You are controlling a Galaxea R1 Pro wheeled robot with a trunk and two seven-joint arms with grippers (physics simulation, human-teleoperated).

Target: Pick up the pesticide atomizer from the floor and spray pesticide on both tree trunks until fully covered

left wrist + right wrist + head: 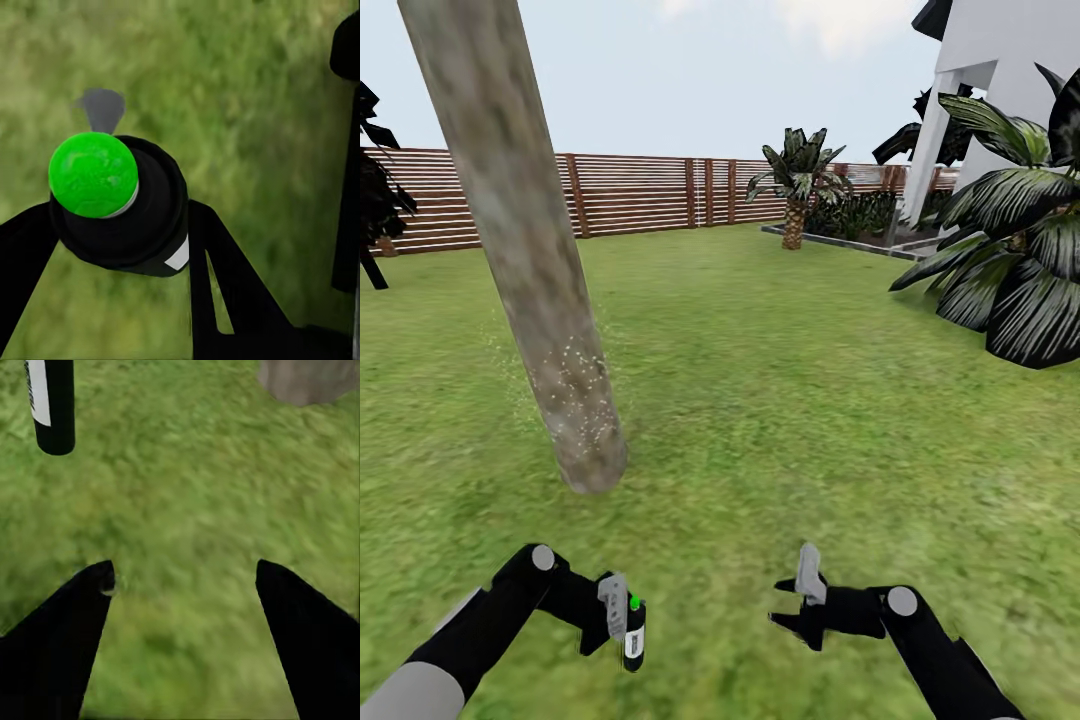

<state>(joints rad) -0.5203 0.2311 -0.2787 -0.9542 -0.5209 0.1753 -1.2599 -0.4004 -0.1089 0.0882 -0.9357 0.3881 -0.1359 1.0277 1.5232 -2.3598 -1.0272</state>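
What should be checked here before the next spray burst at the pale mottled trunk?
1. Small black atomizer with green top clamped in the left gripper: ok; the fingers flank it in the left wrist view.
2. Pale grey-beige mottled tree trunk ahead of the left arm: ok.
3. Spray on the trunk: not ok; white specks sit only near the base, none higher up.
4. Nozzle aimed at the trunk: cannot tell.
5. Right gripper free: ok; open over green grass.
6. Second tree's trunk covered: cannot tell.
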